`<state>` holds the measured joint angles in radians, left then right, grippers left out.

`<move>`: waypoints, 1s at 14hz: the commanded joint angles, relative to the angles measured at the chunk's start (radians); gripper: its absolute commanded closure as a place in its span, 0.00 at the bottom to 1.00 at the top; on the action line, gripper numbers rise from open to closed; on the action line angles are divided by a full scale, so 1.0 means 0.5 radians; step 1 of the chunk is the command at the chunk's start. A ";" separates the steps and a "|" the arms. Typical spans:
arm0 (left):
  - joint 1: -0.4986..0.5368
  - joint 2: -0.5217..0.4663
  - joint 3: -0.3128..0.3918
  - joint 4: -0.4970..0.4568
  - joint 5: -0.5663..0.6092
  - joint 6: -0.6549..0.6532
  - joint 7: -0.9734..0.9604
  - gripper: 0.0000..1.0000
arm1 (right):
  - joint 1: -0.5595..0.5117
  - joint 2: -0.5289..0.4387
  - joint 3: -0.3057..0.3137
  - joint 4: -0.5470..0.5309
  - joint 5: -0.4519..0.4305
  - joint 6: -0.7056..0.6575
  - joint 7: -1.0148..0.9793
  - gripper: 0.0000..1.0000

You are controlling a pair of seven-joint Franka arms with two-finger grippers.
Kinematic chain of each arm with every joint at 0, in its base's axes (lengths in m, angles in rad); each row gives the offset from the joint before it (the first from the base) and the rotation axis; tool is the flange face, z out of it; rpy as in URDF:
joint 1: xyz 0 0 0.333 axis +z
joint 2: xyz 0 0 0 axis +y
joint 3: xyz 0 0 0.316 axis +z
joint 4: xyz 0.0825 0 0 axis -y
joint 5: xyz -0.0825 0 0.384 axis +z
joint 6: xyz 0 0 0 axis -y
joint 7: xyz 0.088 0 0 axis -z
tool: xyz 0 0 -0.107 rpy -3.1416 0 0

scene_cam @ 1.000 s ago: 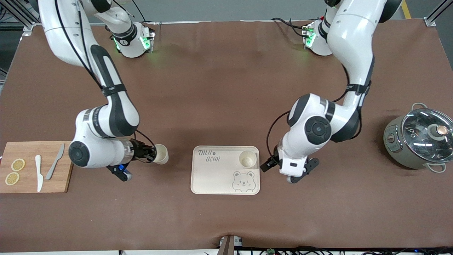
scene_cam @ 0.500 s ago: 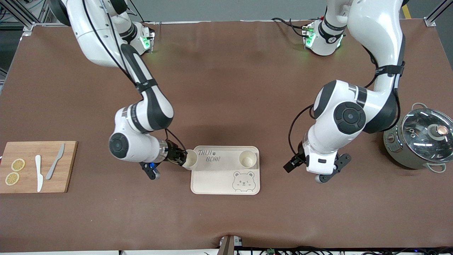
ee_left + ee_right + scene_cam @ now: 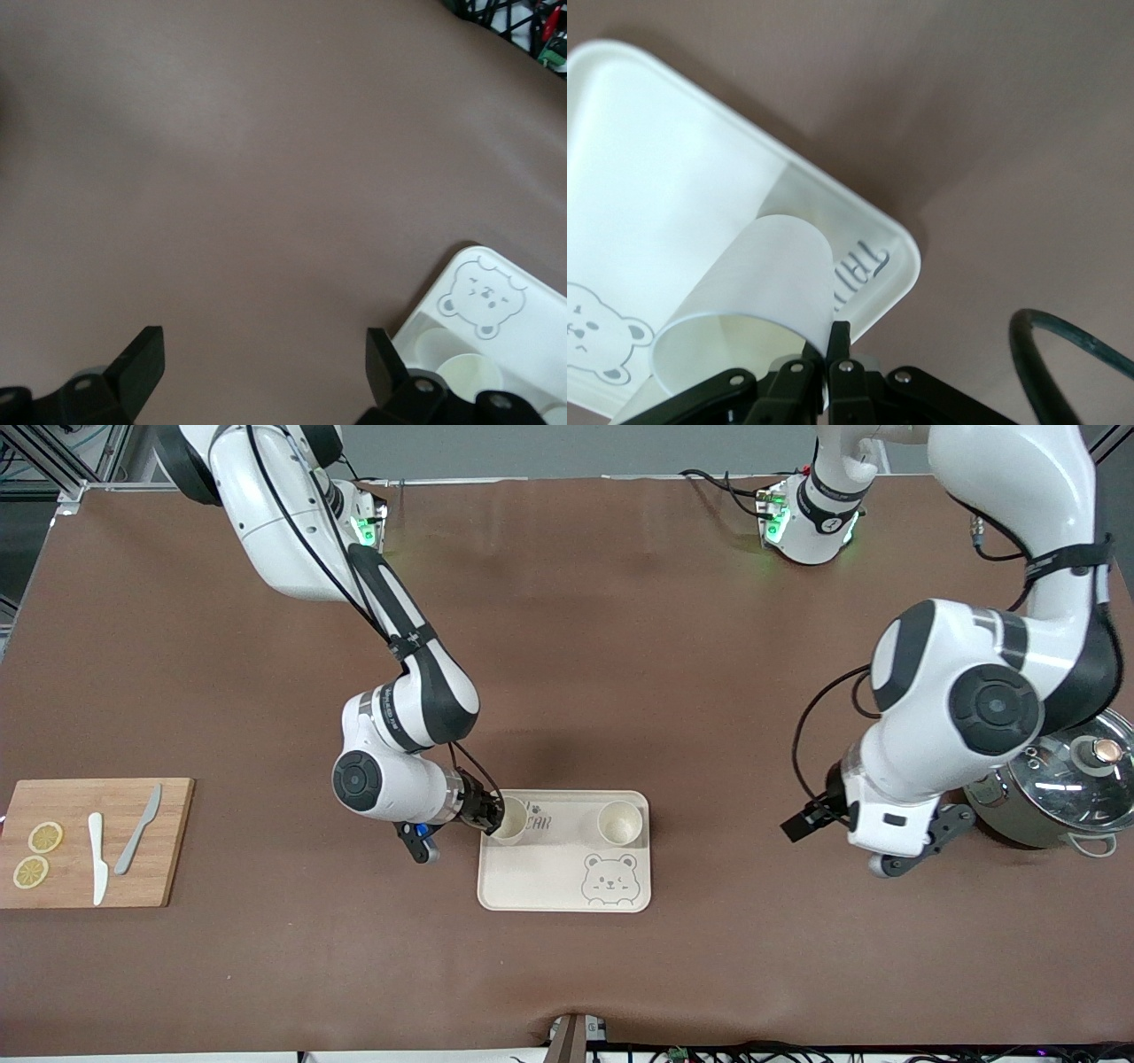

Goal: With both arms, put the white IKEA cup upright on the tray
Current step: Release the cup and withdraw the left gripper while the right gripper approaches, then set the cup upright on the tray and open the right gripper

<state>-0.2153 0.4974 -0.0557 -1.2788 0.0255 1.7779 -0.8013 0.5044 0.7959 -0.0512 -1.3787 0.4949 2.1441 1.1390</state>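
Observation:
The cream bear tray (image 3: pixel 532 877) lies on the brown table. One white cup (image 3: pixel 619 823) stands upright on it, in the corner toward the left arm's end. My right gripper (image 3: pixel 490 815) is shut on the rim of a second white cup (image 3: pixel 511 821), held tilted over the tray's other corner, over the lettering. In the right wrist view the fingers (image 3: pixel 836 341) pinch the cup (image 3: pixel 771 266) wall above the tray (image 3: pixel 656 177). My left gripper (image 3: pixel 797 828) is open and empty, over bare table between tray and pot. Its wrist view (image 3: pixel 263 354) shows the tray (image 3: pixel 540 332) and a cup (image 3: pixel 462 370).
A wooden cutting board (image 3: pixel 168 850) with lemon slices and two knives lies at the right arm's end. A grey pot with a glass lid (image 3: pixel 1054 788) stands at the left arm's end, partly under the left arm's elbow.
My right gripper has carried the cup from beside the cutting board to over the tray's corner. My left arm has drawn away from the tray toward the pot.

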 commanded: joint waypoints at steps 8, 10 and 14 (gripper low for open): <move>0.348 -0.268 -0.002 -0.050 0.044 -0.267 0.504 0.00 | 0.013 0.062 -0.026 0.061 0.044 0.004 0.041 0.00; 0.391 -0.332 -0.002 -0.053 0.044 -0.298 0.581 0.00 | 0.022 0.050 -0.033 0.064 0.041 -0.008 0.038 0.00; 0.467 -0.400 -0.002 -0.050 0.044 -0.347 0.710 0.00 | 0.001 -0.009 -0.042 0.067 0.035 -0.027 0.032 0.00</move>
<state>0.0073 0.3303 -0.0510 -1.2811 0.0266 1.6172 -0.4757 0.5106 0.8126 -0.0671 -1.3542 0.5081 2.1482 1.1496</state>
